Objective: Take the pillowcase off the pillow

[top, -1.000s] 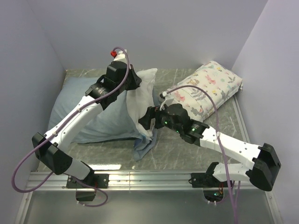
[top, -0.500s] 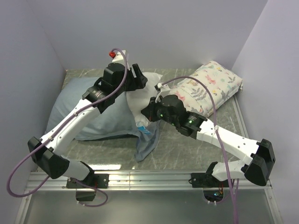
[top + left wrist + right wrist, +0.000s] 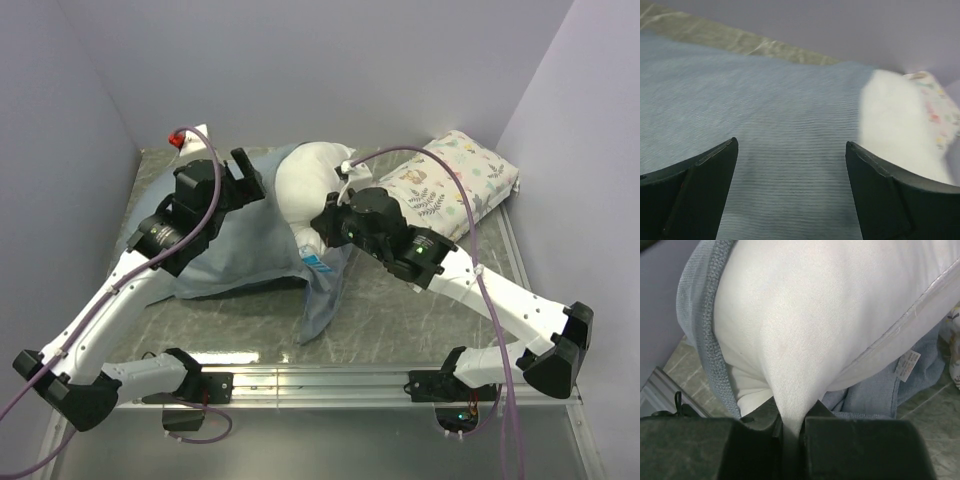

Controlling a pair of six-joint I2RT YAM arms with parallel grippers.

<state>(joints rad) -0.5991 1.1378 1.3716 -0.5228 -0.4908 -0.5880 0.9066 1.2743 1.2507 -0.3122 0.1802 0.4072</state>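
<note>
Pillowcase (image 3: 225, 255) lies at back-left of desk (image 3: 420, 320), covering most of pillow (image 3: 305, 175). Pillow's bare white end bulges out of case opening, approx centre-back. R jaws shut tight on a pinch of white pillow fabric, just beside case's open hem. L jaws spread wide over grey-blue cloth, nothing between them. Label tag (image 3: 907, 365) shows under pillow seam, against bunched case cloth. Floral pillow (image 3: 455, 170) at back-right corner.
</note>
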